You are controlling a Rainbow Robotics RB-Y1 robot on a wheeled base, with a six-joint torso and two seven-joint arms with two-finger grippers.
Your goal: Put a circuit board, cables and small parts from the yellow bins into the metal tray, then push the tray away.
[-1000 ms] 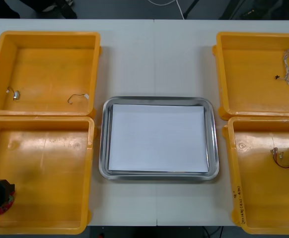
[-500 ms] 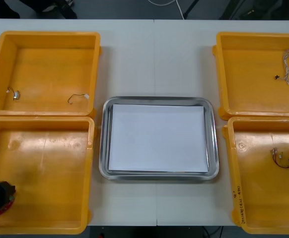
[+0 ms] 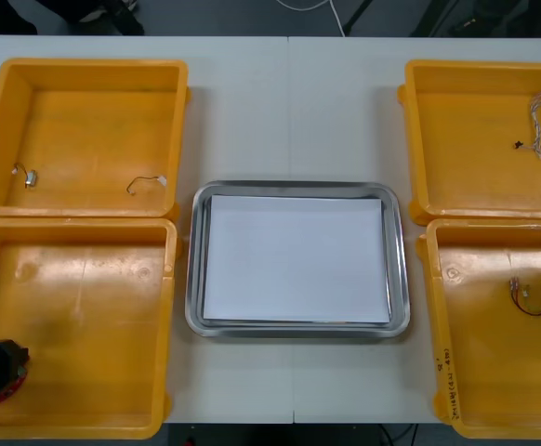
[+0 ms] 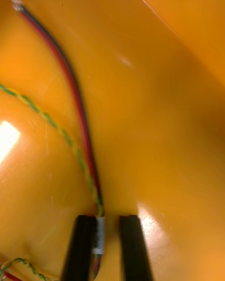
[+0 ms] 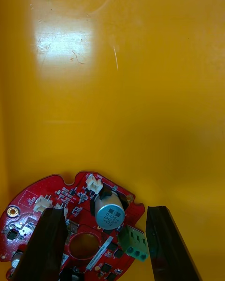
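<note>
Four yellow bins (image 3: 94, 121) stand on the light table (image 3: 289, 111), two at each side of the metal tray (image 3: 399, 279), whose inside is white.

The right gripper (image 4: 108, 220) is low in the near right bin (image 3: 494, 372), at its right side. Its fingers (image 4: 84, 248) stand a narrow gap apart. A sleeved middle stretch of the red and black cable (image 4: 80, 112) lies in that gap against one finger, with a strip of bare bin floor between it and the other. The cable's long axis runs straight away from the fingertips, then curves off to a small white plug (image 4: 17, 2) at its far end. A twisted green and yellow cable (image 4: 44, 117) joins it just ahead of the fingers.

The left gripper (image 5: 105, 215) is at the near left corner of the near left bin (image 3: 85, 316). Its fingers are wide apart over the round red circuit board (image 5: 33, 201), which lies flat, component side up. A silver can (image 5: 109, 213) on the board carries print, and a green block (image 5: 133, 244) sits beside it.

The far left bin holds a small metal part with a wire and a short thin cable. The far right bin (image 3: 475, 130) holds a pale twisted cable (image 3: 540, 116). Dark handwriting (image 3: 442, 372) on the near right bin's left rim cannot be read.
</note>
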